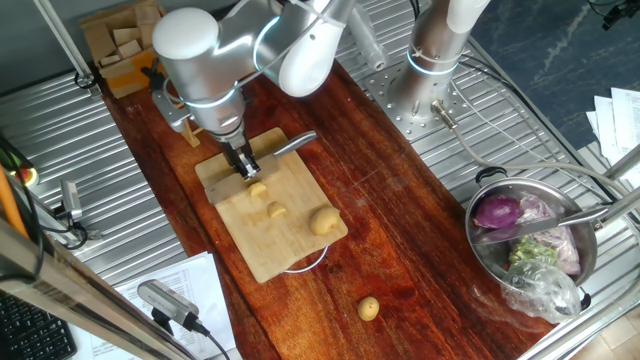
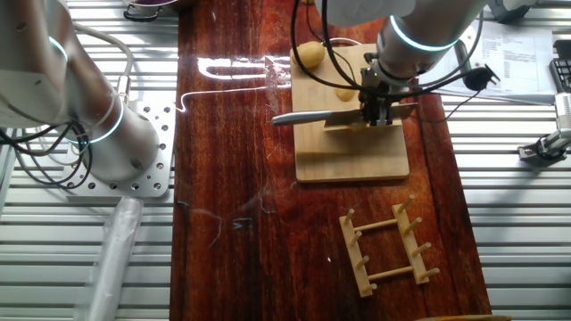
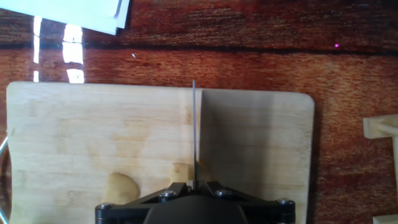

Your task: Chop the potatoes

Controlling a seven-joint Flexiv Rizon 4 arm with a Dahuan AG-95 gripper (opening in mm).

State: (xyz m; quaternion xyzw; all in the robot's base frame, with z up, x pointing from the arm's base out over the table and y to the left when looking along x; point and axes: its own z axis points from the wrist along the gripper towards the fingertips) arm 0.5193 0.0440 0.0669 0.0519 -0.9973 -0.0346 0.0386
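My gripper [image 1: 241,166] is shut on a knife [image 1: 291,146] and holds it over the wooden cutting board [image 1: 285,250]. The blade [image 2: 312,117] lies flat-on in the other fixed view and edge-on in the hand view [image 3: 194,124]. Two small potato pieces [image 1: 258,190] [image 1: 275,210] lie right below the gripper, and a larger potato [image 1: 323,220] sits near the board's edge. Another small potato [image 1: 368,308] lies off the board on the table. The hand view shows potato pieces [image 3: 121,186] [image 3: 180,171] just left of the blade, close to my gripper [image 3: 194,185].
A metal bowl [image 1: 500,270] at the right holds a purple onion [image 1: 497,212] and greens. A wooden rack [image 2: 388,250] lies beside the board. My arm's base [image 2: 98,134] stands by the table, and papers [image 3: 74,12] lie beyond the board.
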